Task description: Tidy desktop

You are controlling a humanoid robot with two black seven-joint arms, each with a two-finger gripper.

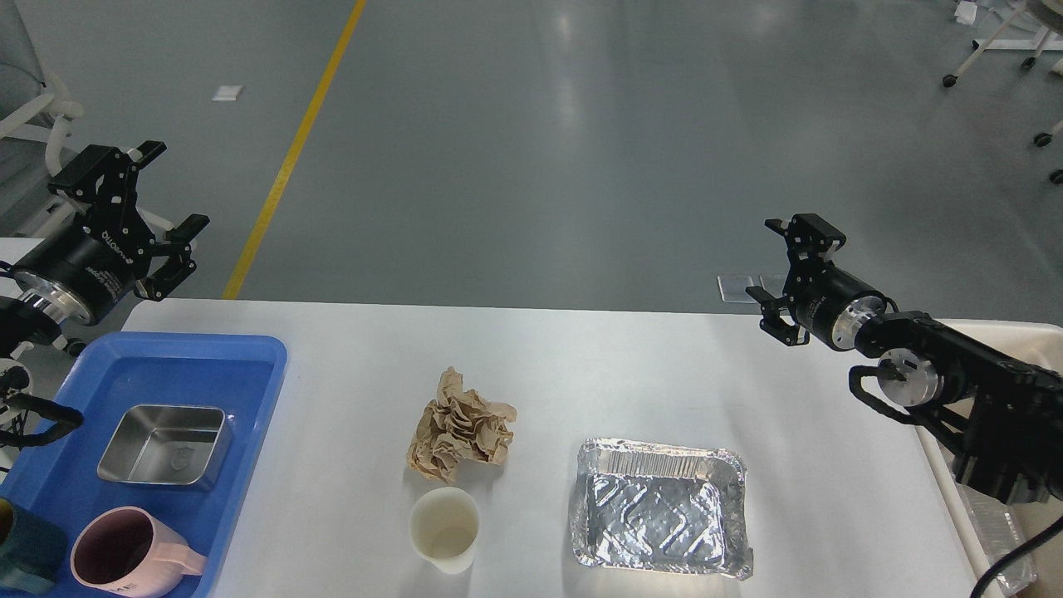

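Biggest worry from here is the crumpled brown paper (459, 425) sitting just beside the paper cup (444, 528) near the bench's front edge, so if I come down sloppy for one I probably knock the other over. The foil tray (659, 508) looks flimsy too and would likely crush or skid under a hard pinch. Both arms are up off the surface: left gripper (158, 195) spread wide and empty at the far left, right gripper (785, 270) also open, holding nothing, over the far right. The desktop (598, 365) itself is a smooth white bench filling the near half of the view, with a blue tray (249, 349) on its left end.
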